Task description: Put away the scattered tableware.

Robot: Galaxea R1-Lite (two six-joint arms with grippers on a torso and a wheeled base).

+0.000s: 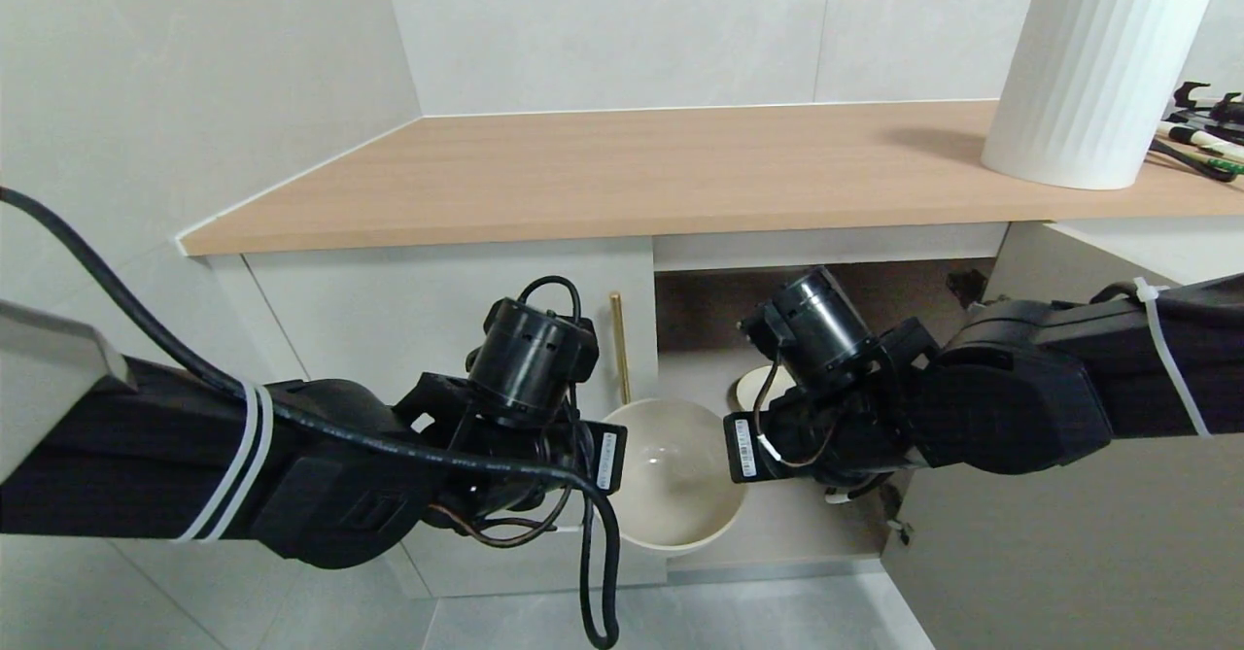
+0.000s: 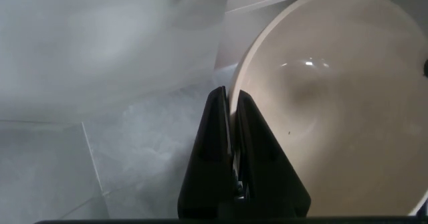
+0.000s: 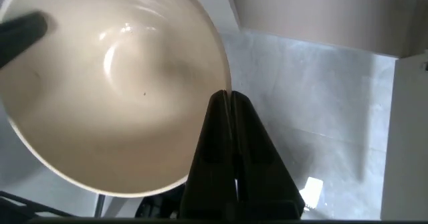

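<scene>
A large cream bowl point(image 1: 673, 480) point(image 2: 334, 103) point(image 3: 114, 83) hangs upright between my two arms, in front of the open lower cabinet. My left gripper point(image 1: 607, 458) point(image 2: 231, 98) is shut on the bowl's left rim, with one finger inside and one outside. Across from it, my right gripper point(image 1: 741, 446) point(image 3: 226, 98) pinches the right rim the same way. A second, smaller cream dish point(image 1: 761, 384) rests on the cabinet floor behind the bowl, partly hidden by the right wrist.
The cabinet's left door with a gold handle point(image 1: 617, 344) is closed; the right door point(image 1: 1069, 533) stands open. On the wooden countertop point(image 1: 603, 169) stand a white ribbed container point(image 1: 1098, 77) and several tools point(image 1: 1205, 140) at the far right. Grey tile floor point(image 1: 680, 616) lies below.
</scene>
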